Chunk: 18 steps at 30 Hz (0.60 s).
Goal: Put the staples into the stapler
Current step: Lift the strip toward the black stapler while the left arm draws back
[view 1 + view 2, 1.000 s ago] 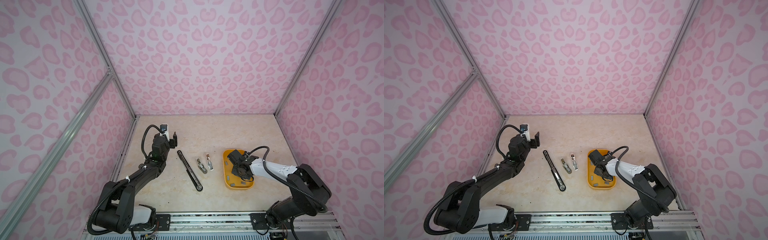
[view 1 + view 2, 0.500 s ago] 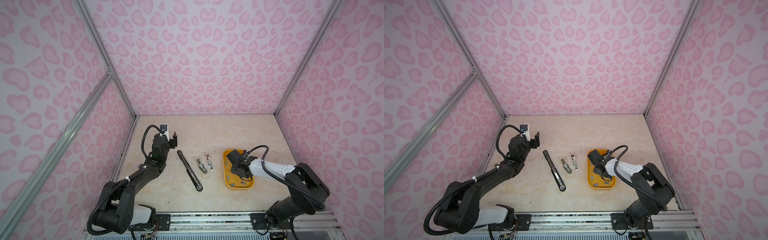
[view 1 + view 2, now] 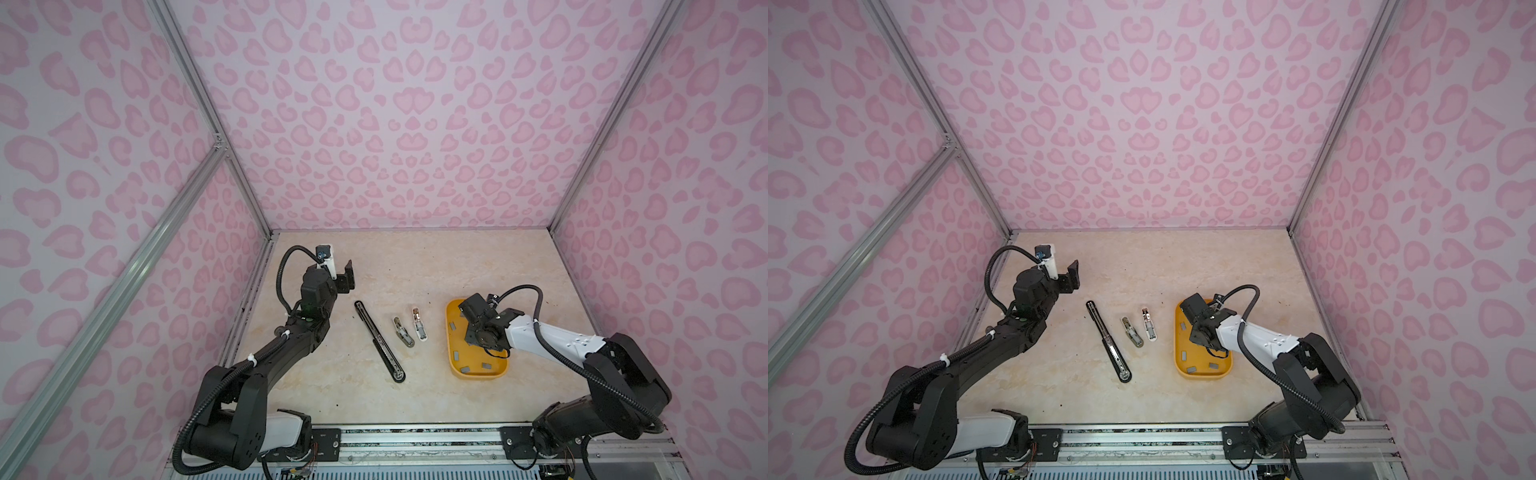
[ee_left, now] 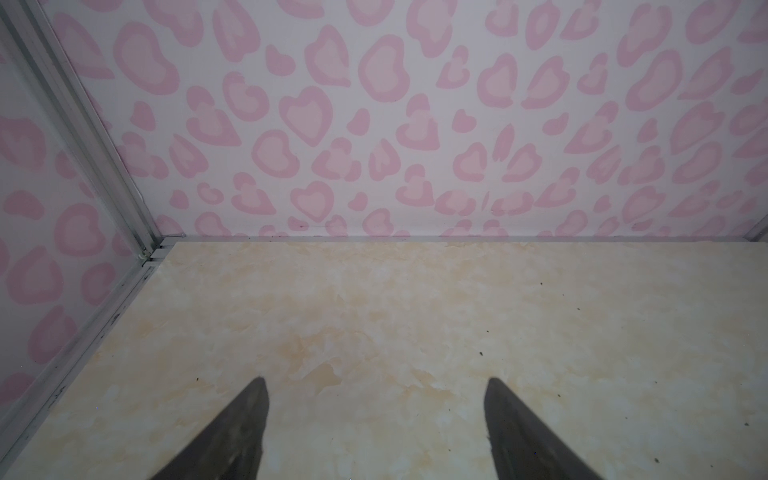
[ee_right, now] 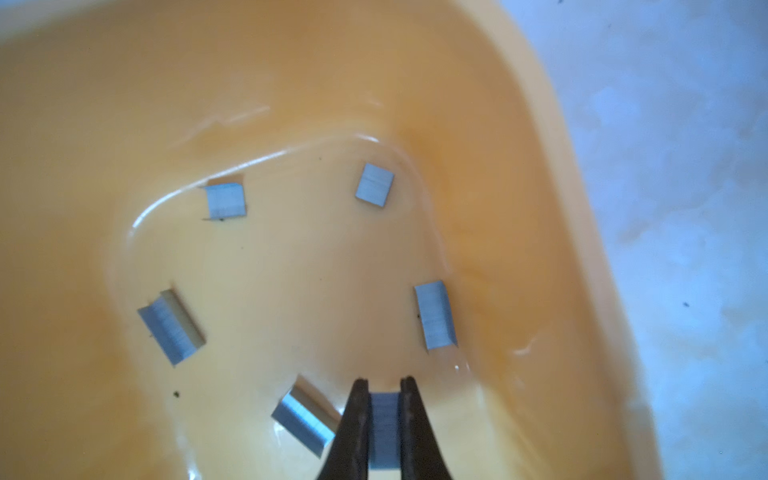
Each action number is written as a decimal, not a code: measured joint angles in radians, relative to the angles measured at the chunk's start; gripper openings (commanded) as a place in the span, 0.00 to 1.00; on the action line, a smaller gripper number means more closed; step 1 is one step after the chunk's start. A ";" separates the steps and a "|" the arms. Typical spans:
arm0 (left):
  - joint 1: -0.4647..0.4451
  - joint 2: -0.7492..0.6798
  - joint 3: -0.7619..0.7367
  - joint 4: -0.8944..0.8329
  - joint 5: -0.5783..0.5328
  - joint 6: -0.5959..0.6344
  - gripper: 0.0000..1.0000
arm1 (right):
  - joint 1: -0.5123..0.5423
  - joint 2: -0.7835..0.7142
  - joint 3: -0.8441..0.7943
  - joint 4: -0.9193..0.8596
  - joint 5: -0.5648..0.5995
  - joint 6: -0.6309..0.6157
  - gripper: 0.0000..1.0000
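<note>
Closed within the last second, my right gripper (image 5: 384,384) pinches a staple strip (image 5: 384,428) in the orange tray (image 5: 249,83); my left gripper (image 4: 376,395) hangs open. Held only at my tips, it may slip on lifting.

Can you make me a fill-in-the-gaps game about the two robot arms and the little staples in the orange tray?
1. The right gripper has its jaws ____ on a staple strip in the orange tray.
2. The left gripper holds nothing, and its jaws stand ____.
3. Between the long black stapler and the orange tray lie ____ small staplers.

Missing words: shut, open, two.
</note>
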 measured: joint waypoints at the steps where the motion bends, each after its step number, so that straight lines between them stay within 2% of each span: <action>1: -0.001 -0.023 0.001 -0.014 -0.001 -0.012 0.83 | 0.000 -0.009 0.000 0.004 -0.002 -0.018 0.06; 6: 0.000 -0.162 -0.003 -0.126 -0.005 -0.123 0.84 | 0.001 -0.085 -0.006 0.051 -0.028 -0.122 0.05; 12: -0.003 -0.285 -0.002 -0.369 0.070 -0.236 0.84 | 0.025 -0.217 -0.016 0.099 -0.036 -0.208 0.05; 13: -0.002 -0.298 -0.002 -0.411 0.086 -0.250 0.99 | 0.031 -0.233 -0.019 0.102 -0.040 -0.217 0.05; 16: -0.008 -0.343 -0.014 -0.530 0.169 -0.291 0.98 | 0.060 -0.300 -0.038 0.104 -0.052 -0.241 0.04; 18: -0.037 -0.408 -0.074 -0.566 0.221 -0.306 0.97 | 0.084 -0.349 -0.048 0.103 -0.057 -0.256 0.05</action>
